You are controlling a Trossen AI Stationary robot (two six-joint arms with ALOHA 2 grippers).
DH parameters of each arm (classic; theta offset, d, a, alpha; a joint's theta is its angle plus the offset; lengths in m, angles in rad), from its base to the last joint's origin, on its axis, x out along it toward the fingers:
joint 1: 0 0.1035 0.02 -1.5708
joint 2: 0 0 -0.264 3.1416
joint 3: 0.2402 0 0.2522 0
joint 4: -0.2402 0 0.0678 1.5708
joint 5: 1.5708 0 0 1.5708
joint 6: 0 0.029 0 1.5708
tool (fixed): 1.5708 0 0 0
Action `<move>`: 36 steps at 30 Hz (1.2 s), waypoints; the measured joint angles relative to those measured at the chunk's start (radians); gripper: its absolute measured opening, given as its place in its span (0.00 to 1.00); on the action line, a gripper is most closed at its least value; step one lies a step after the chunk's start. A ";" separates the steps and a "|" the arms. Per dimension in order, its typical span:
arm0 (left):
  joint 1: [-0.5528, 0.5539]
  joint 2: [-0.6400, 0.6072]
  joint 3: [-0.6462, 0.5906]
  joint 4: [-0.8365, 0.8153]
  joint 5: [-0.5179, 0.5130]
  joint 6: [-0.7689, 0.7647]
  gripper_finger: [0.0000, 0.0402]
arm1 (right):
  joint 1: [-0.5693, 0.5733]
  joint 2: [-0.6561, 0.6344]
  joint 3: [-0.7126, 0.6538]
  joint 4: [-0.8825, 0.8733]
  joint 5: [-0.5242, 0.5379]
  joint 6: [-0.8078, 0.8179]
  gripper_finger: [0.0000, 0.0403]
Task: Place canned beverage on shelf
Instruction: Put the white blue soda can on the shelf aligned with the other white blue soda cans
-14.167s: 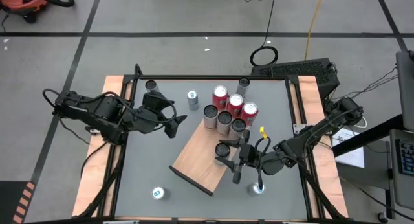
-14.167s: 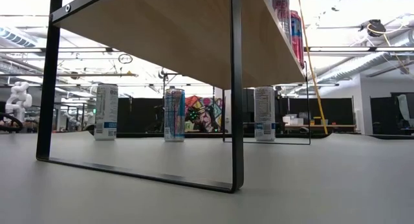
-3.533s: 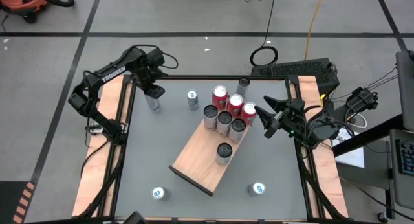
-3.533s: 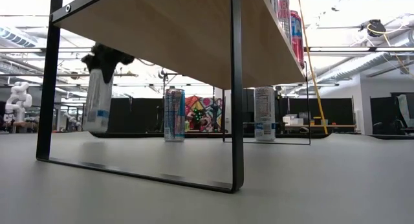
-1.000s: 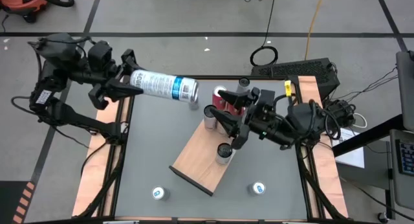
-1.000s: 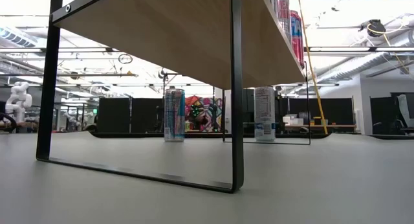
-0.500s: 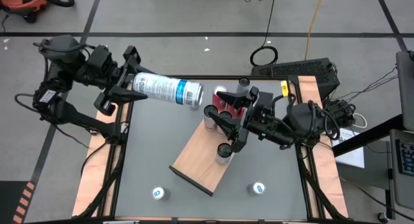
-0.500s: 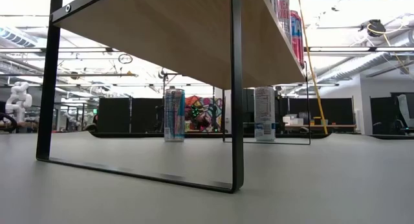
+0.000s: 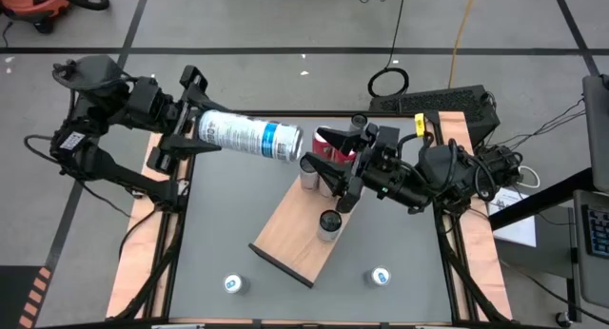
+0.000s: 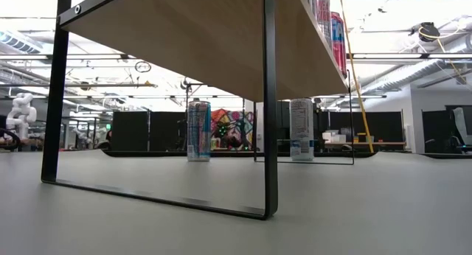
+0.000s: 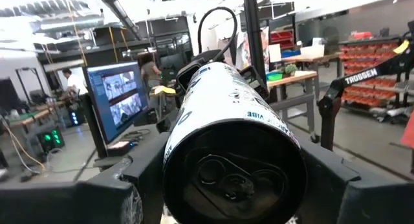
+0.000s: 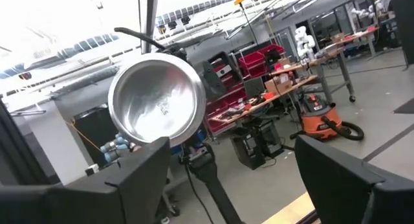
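Observation:
A white-and-blue can (image 9: 249,136) lies level in the air above the table's far left, with my left gripper (image 9: 187,131) shut on it. Its silver bottom (image 12: 155,101) faces my right gripper (image 9: 329,167). That gripper stands open just beyond the can's free end, above the cluster of red and dark cans (image 9: 335,158) on the far end of the wooden shelf (image 9: 290,236). One dark can (image 9: 328,222) stands alone in the middle of the shelf. The low view shows the shelf's underside (image 10: 184,34) and no gripper. My left gripper pinches the can between its two fingers (image 11: 126,185) at its lid end (image 11: 173,149), the pull tab facing the wrist camera. The fingers come level from the table's left and lie along the can. The can is lifted clear and points level toward the table's right.
Loose cans stand on the grey tabletop: one near the front left (image 9: 233,284), one near the front right (image 9: 380,277), one at the far edge (image 9: 359,123). In the low view two cans (image 10: 198,131) (image 10: 301,130) stand beyond the shelf's black leg frame (image 10: 269,137).
My left gripper has carried the can a little toward the table's right edge and the cans on the shelf, and has rolled about its own axis. The can stays level and clear of the table, its free end now closer to my right gripper.

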 joint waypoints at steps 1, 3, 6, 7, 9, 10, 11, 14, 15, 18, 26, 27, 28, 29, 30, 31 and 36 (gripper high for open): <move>-0.001 0.001 0.000 0.001 -0.002 0.012 0.62 | -0.001 0.000 0.000 0.000 0.000 0.000 0.76; -0.001 0.003 0.000 0.001 -0.008 0.026 0.62 | -0.002 0.000 0.000 0.000 0.000 0.000 0.76; -0.001 0.003 0.000 -0.001 -0.009 0.068 0.62 | -0.006 0.000 0.000 0.000 0.000 0.010 0.76; -0.001 0.003 0.000 0.000 -0.011 0.083 0.62 | -0.007 0.000 0.000 0.000 0.000 0.023 0.76; -0.001 0.003 0.000 0.001 -0.012 0.105 0.62 | -0.012 0.000 0.000 0.000 0.000 0.056 0.76; -0.001 0.003 0.000 0.001 -0.013 0.116 0.62 | -0.013 0.000 0.000 0.000 0.000 0.078 0.76; -0.001 0.003 0.000 0.000 -0.013 0.124 0.62 | -0.013 0.000 0.000 0.000 0.000 0.104 0.76; -0.001 0.003 0.000 0.000 -0.018 0.165 0.62 | -0.014 0.000 0.000 0.000 0.000 0.155 0.76; -0.001 0.003 0.000 0.000 -0.021 0.180 0.62 | -0.013 0.000 0.000 0.000 0.000 0.164 0.76; -0.001 0.003 0.000 0.000 -0.033 0.209 0.62 | -0.013 0.000 0.000 0.000 -0.003 0.183 0.76; 0.000 0.003 0.000 -0.001 -0.102 0.174 0.62 | 0.001 -0.009 -0.001 -0.027 -0.003 0.194 0.76; -0.001 0.003 0.000 -0.002 -0.102 0.170 0.62 | 0.005 -0.012 -0.001 -0.032 -0.002 0.195 0.76; -0.004 0.003 0.000 -0.003 -0.102 0.168 0.62 | 0.009 -0.014 -0.001 -0.033 -0.002 0.195 0.76; -0.008 0.003 0.000 -0.005 -0.101 0.169 0.62 | 0.014 -0.015 -0.001 -0.036 -0.002 0.194 0.76; -0.013 0.005 0.000 -0.007 -0.101 0.169 0.62 | 0.017 -0.015 -0.001 -0.038 -0.003 0.192 0.76; -0.017 0.007 0.000 -0.008 -0.101 0.169 0.62 | 0.019 -0.015 -0.001 -0.038 -0.003 0.186 0.76; -0.051 0.020 0.000 -0.041 -0.101 0.216 0.62 | 0.021 -0.014 -0.001 -0.057 -0.004 0.142 0.76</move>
